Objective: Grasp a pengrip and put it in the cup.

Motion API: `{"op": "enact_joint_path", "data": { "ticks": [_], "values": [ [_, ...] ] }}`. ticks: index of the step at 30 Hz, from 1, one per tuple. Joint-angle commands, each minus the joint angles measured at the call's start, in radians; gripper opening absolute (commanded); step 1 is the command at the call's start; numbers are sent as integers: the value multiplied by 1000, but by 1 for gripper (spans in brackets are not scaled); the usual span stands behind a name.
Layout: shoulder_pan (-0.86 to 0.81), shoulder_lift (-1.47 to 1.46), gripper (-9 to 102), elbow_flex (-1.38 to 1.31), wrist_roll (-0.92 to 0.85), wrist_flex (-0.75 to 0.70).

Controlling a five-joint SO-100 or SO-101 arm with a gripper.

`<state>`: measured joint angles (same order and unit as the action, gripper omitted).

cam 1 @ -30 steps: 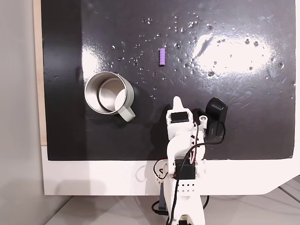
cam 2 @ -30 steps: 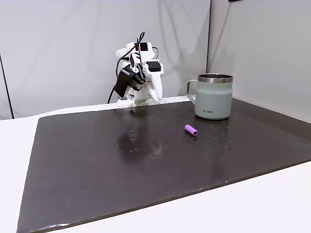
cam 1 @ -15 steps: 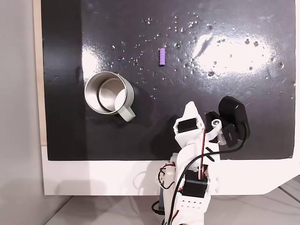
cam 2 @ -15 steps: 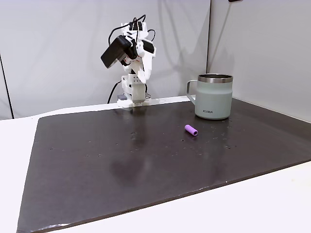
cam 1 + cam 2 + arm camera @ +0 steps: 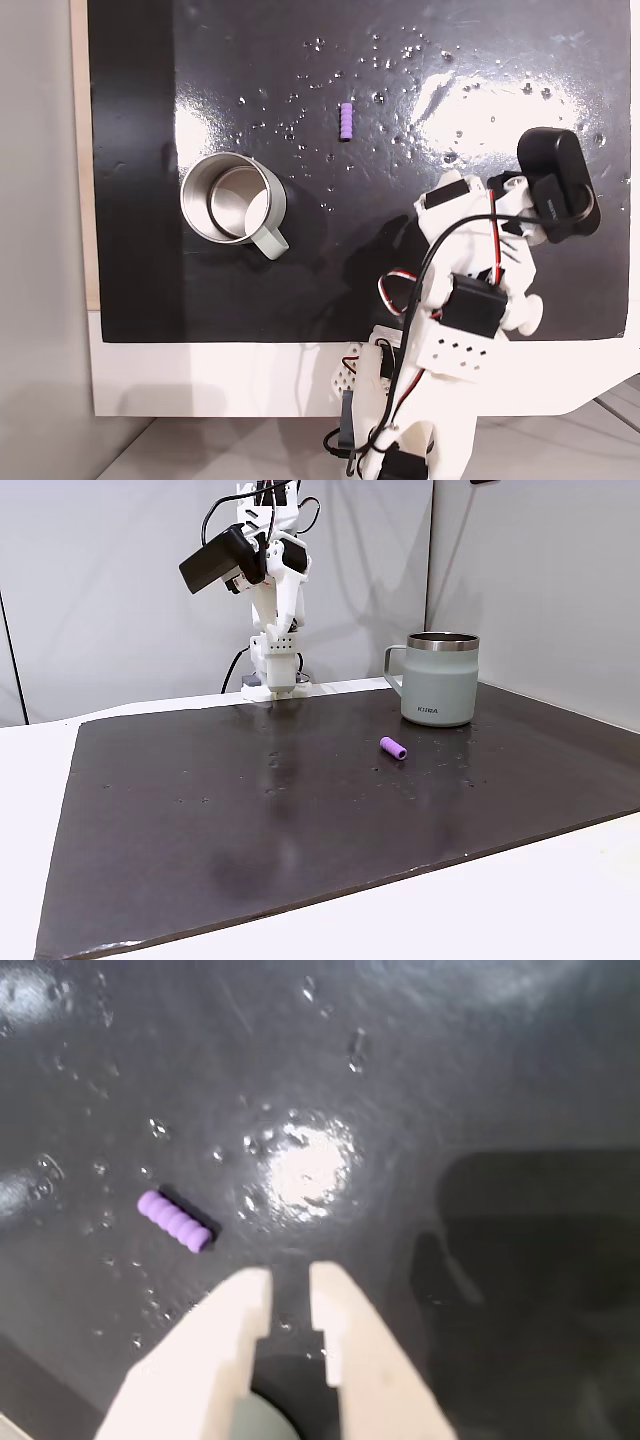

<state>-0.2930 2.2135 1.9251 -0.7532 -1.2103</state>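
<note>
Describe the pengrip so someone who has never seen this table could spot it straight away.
Start from the large black mat that covers most of the table. In the overhead fixed view, find the steel cup at the mat's left, then look up and to its right, where the pengrip lies alone on bare mat. It is a tiny purple ribbed tube, the one coloured thing there.

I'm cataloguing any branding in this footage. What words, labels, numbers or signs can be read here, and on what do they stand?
A small dark brand mark on the side of the cup, low on its wall in a fixed view: too small to read with certainty.
The pengrip: no text.
The arm and its gripper: no readable label.
The black mat: no writing, only specks and glare.
</note>
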Motion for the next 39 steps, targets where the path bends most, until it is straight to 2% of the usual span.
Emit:
{"op": "enact_joint_path", "data": {
  "ticks": [1, 8, 15, 20, 28, 39],
  "values": [
    [18, -141, 0, -179, -2, 12],
    [81, -416, 2, -436, 54, -77],
    [152, -683, 15, -692, 38, -189],
    [181, -770, 21, -758, -83, -169],
    [239, -942, 22, -887, -264, -189],
    [291, -1140, 22, -943, -310, -126]
  ]
}}
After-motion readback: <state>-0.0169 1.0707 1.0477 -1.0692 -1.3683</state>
